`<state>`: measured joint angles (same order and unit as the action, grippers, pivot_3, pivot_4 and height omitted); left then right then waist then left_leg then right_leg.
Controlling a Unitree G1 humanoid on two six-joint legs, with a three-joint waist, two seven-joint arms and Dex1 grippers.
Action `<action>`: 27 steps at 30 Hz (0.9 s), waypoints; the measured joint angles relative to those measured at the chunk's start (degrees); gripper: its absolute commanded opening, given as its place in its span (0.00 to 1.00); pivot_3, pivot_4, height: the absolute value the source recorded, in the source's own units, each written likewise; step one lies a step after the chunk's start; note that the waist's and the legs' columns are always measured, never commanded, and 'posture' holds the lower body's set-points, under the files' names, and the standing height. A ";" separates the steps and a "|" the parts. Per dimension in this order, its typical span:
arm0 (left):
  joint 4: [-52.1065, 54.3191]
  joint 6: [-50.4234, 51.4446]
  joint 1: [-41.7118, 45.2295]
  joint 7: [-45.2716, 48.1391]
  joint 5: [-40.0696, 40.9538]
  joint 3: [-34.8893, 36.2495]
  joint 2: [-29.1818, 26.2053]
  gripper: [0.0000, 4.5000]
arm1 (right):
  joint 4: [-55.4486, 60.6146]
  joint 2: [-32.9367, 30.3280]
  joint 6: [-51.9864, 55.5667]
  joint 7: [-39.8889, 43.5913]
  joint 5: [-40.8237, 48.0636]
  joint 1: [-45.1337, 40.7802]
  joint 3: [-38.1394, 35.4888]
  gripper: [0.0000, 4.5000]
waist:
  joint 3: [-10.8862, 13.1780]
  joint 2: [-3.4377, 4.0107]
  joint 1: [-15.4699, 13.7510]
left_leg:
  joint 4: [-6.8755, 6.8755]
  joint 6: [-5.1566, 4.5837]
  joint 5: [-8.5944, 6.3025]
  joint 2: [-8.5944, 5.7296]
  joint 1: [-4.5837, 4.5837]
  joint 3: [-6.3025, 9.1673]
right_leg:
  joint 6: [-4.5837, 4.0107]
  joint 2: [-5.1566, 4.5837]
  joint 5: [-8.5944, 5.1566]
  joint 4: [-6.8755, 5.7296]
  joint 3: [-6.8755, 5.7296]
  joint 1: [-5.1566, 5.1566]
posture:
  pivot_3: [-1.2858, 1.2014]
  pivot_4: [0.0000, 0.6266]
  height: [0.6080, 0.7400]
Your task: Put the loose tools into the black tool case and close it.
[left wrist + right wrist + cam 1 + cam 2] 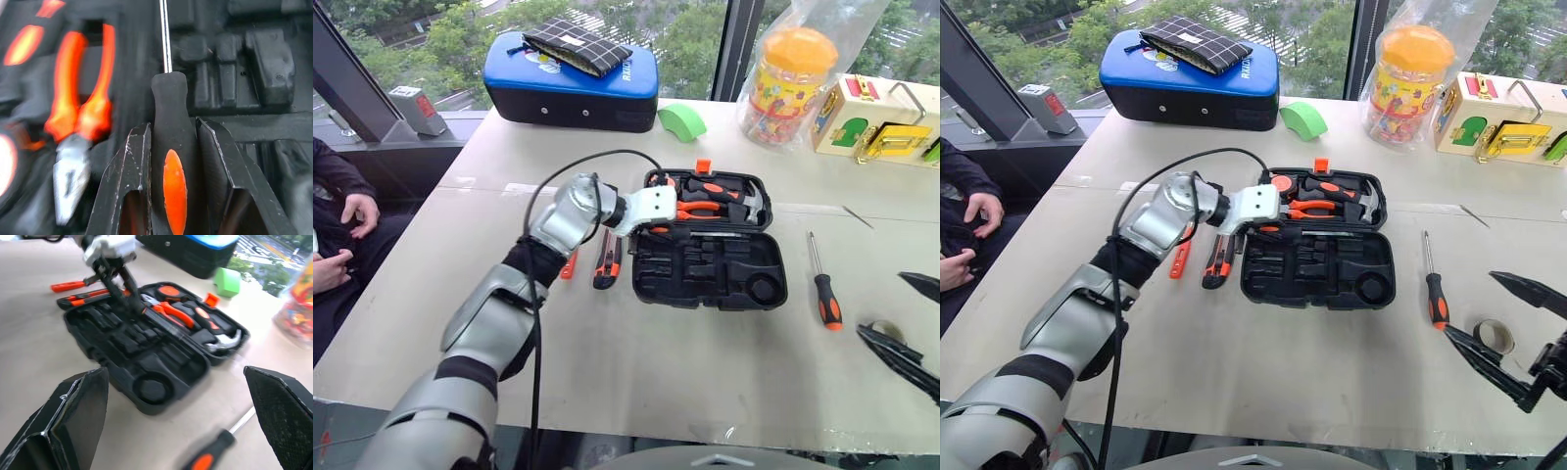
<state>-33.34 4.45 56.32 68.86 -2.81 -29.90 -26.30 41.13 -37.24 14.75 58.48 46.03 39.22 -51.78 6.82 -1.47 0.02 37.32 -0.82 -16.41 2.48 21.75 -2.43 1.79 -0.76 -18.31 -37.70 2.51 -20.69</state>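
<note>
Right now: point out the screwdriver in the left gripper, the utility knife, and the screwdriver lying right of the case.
held screwdriver [168,122], left wrist view, black handle.
utility knife [607,262], left eye view, mid-body.
loose screwdriver [828,300], left eye view, handle.

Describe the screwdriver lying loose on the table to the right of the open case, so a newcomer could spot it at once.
Start at the open black tool case in the middle of the table. Just off its right side, alone on bare tabletop, lies the screwdriver. Its black-and-orange handle points toward the robot and its steel shaft points away; the other loose tools lie left of the case.
</note>
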 measured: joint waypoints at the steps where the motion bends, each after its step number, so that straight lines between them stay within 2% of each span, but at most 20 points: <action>1: -1.74 -0.29 0.09 0.21 -1.03 -0.10 0.70 0.17 | -0.36 -0.25 -0.02 0.12 0.10 0.00 -1.06 1.00 | 0.01 0.00 0.07 | 0.00 0.00 0.00 0.01 0.01 0.09 | 0.00 0.00 0.00 -0.02 0.03 0.00 | 0.52 0.24 1.00; 8: -4.96 -3.47 1.63 0.12 -4.80 -0.09 1.91 0.17 | 0.62 -0.52 0.16 -1.09 0.52 -0.28 -1.14 1.00 | 0.00 0.01 -0.21 | 0.10 0.01 0.00 -0.07 0.01 0.11 | 0.02 -0.08 0.00 -0.14 0.02 0.03 | 0.52 0.24 1.00; 9: -5.34 -3.78 1.80 0.10 -4.99 -0.02 1.99 0.40 | 1.01 -0.57 0.18 -1.35 0.63 -0.33 -1.11 1.00 | 0.00 0.01 -0.21 | 0.11 0.01 0.00 -0.07 0.01 0.11 | 0.03 -0.08 0.01 -0.15 0.02 0.03 | 0.52 0.24 1.00; 10: -5.65 -3.95 1.83 0.26 -5.01 0.07 2.04 0.46 | 1.26 -0.57 0.20 -1.56 0.68 -0.35 -1.04 1.00 | 0.00 0.01 -0.21 | 0.11 0.01 0.01 -0.08 0.00 0.10 | 0.05 -0.08 0.02 -0.16 0.02 0.03 | 0.52 0.24 1.00; 12: -5.54 -2.95 1.82 0.94 -3.80 1.91 2.22 0.66 | 1.58 -0.56 0.38 -2.20 0.68 -0.47 -0.60 1.00 | 0.01 0.01 -0.34 | 0.12 0.01 0.01 -0.09 0.00 0.12 | 0.06 -0.11 0.03 -0.18 0.00 0.03 | 0.52 0.24 1.00; 13: -5.14 -1.24 1.80 1.48 -2.43 3.31 2.28 0.70 | 1.78 -0.55 0.48 -2.49 0.68 -0.46 -0.31 1.00 | 0.02 0.02 -0.38 | 0.12 0.01 0.01 -0.09 0.02 0.13 | 0.06 -0.11 0.03 -0.19 -0.02 0.02 | 0.52 0.24 1.00; 15: -3.01 2.20 1.67 2.87 0.07 5.91 1.90 0.70 | 2.16 -0.53 0.60 -2.79 0.68 -0.46 0.05 1.00 | 0.03 0.02 -0.46 | 0.12 0.01 0.01 -0.08 0.04 0.16 | 0.06 -0.12 0.03 -0.18 -0.05 0.01 | 0.52 0.24 1.00; 18: 3.38 9.70 0.37 5.35 6.30 11.85 0.29 0.51 | 2.83 -0.53 0.75 -3.87 0.66 -1.55 1.58 1.00 | 0.00 0.05 -0.42 | 0.12 0.08 0.05 0.05 0.03 0.23 | 0.07 -0.10 0.02 -0.17 -0.07 0.03 | 0.52 0.24 1.00; 20: 5.90 11.71 -2.17 3.74 7.33 14.32 -0.43 0.34 | 2.82 -0.49 0.83 -4.75 0.40 -2.49 2.89 1.00 | -0.13 0.27 -0.43 | 0.11 0.08 0.05 0.07 0.00 0.22 | 0.10 -0.11 0.00 -0.17 -0.04 0.06 | 0.52 0.24 1.00; 21: 6.90 12.82 -4.24 1.71 7.34 15.09 -0.17 0.22 | 2.83 -0.47 0.88 -5.37 0.06 -2.84 3.95 1.00 | -0.19 0.38 -0.55 | 0.11 0.07 0.05 0.05 -0.02 0.23 | 0.12 -0.13 -0.01 -0.17 -0.01 0.07 | 0.52 0.24 1.00; 23: 8.02 14.37 -8.09 -3.05 7.29 15.99 2.04 0.04 | 2.84 -0.28 1.09 -6.47 -0.42 -3.57 5.59 1.00 | -0.18 0.37 -0.86 | 0.14 0.06 0.04 0.07 0.01 0.27 | 0.12 -0.16 -0.01 -0.20 -0.01 0.06 | 0.52 0.24 1.00; 27: 8.19 16.31 -11.61 -13.34 6.37 16.49 7.40 0.02 | 4.23 -0.02 1.22 -8.39 -0.53 -4.16 6.96 1.00 | -0.11 0.20 -1.32 | 0.32 0.04 0.02 -0.08 0.18 0.49 | 0.19 -0.24 0.03 -0.20 -0.07 0.08 | 0.52 0.24 1.00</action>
<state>-25.15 20.76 44.71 55.52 3.56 -13.41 -18.89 45.36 -37.26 15.96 50.09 45.51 35.06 -44.82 6.71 -1.27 -1.30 37.64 -0.78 -16.39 2.40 21.94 -1.93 1.98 -1.00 -18.29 -37.90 2.44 -20.60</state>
